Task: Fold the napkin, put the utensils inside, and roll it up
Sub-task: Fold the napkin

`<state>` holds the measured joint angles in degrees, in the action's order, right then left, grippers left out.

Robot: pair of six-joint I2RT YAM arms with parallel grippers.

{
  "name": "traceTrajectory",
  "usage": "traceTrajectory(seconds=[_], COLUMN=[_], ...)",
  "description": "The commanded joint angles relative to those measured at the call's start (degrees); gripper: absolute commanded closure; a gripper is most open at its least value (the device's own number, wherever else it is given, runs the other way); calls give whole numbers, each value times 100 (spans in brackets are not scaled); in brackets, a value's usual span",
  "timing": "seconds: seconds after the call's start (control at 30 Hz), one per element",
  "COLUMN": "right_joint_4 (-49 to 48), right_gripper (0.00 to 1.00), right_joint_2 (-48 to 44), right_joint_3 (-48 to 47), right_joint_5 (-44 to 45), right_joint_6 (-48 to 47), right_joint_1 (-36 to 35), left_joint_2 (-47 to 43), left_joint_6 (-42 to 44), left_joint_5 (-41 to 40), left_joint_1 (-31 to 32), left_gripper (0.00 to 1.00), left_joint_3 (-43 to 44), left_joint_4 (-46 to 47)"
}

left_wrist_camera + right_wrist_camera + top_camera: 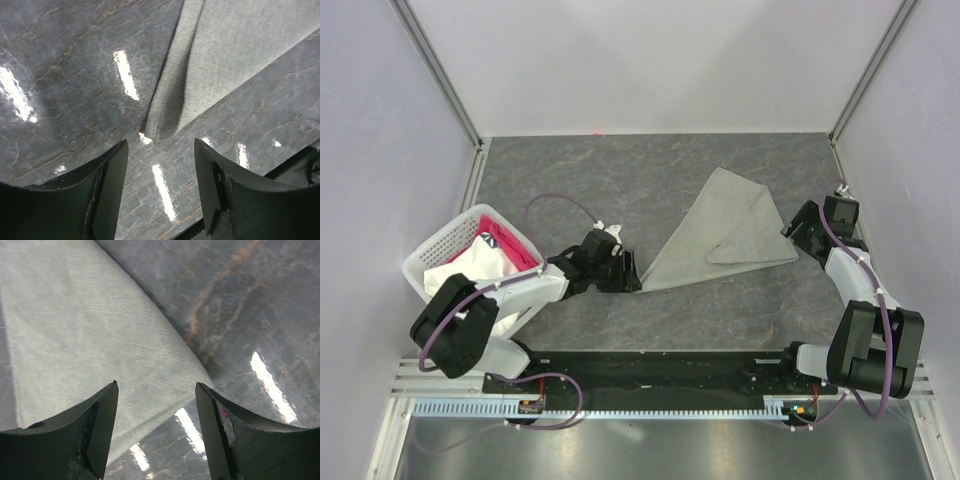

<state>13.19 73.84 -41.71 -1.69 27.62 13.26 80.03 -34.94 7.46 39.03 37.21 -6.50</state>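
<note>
Grey-green napkin (725, 232): it is laid flat on the table (620, 170) and is folded into a pointed, triangle-like shape. A smaller upper layer is seen on its right part, and its long narrow point is directed to the lower left in the top view.
Napkin position: it is found about the middle of the table, between the two grippers and well apart from the basket (420, 262).
Left gripper (632, 275): it is held low over the table, just beside the narrow lower-left corner of the napkin. Its jaws are spread apart and nothing is grasped.
Left wrist view: the tip of the cloth corner is seen just ahead of the gap between the fingers (112, 175), not inside it. A soft raised fold is formed along the left edge of the cloth.
Right gripper (788, 232): it is placed at the right corner of the napkin, low over the table. Its jaws are spread apart and the cloth is not pinched.
Right wrist view: the napkin is seen lying smooth under and ahead of the fingers (102, 430), with its edge running across the gap between them.
Basket: it is made of white plastic mesh and is set at the left side of the table, behind the left arm. A pink cloth (505, 240) and a white cloth (485, 265) are kept in it.
Table surface: a dark grey stone pattern is shown, with bright reflections of light.
</note>
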Motion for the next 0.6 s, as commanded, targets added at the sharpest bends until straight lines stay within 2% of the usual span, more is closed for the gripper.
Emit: traceTrajectory(seconds=[0.0, 0.33, 0.57], right_joint_4=[-62, -264, -370], right_gripper=[28, 28, 27], right_joint_2=[-186, -169, -116], right_joint_3=[-390, -355, -355], right_joint_5=[-489, -824, -911], right_joint_6=[-28, 77, 174], right_joint_1=[10, 10, 10], left_joint_2=[267, 663, 733], left_joint_6=[-356, -505, -584], left_joint_5=[-114, 18, 238], left_joint_1=[17, 17, 17], left_gripper=[36, 37, 46], left_joint_3=[41, 41, -65], left_joint_4=[307, 536, 589])
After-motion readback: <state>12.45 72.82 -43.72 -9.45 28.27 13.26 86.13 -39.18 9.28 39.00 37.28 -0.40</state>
